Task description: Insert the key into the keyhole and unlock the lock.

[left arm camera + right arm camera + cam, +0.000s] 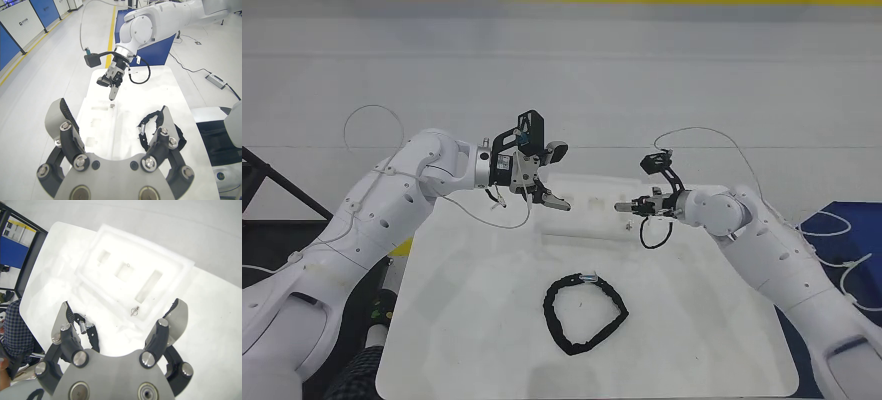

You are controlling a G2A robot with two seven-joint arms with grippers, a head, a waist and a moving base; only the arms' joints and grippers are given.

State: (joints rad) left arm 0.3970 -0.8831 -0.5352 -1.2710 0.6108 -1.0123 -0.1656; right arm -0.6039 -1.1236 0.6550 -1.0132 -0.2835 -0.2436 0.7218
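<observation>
— Left tool (113,107) first, since it sits right under my lens: its fingers are spread wide with nothing between them. From the top view I see it hanging over one end of the foam tray (175,260), at the far side of the desk (692,330).

— And the other one?

— My right tool (121,304) is spread just as wide and also carries nothing. It hangs over the tray's other end, tipped downward, with the key below the open gap between its fingers and not touching them.

— So where exactly is the key?

— It lies flat on the tray's white surface near a corner, just beside the longest of the three rectangular recesses. It has a small loop at one end.

— And the lock?

— I see the lock (550,305), a black sleeved cable, lying in a closed loop on the bare desk, on the robot's side of the tray and well apart from the key. Its metal cylinder (82,327) sits on the side of the loop that faces the tray.

— Anything else?

— One tiny ring (128,265) lies in the middle recess.
</observation>
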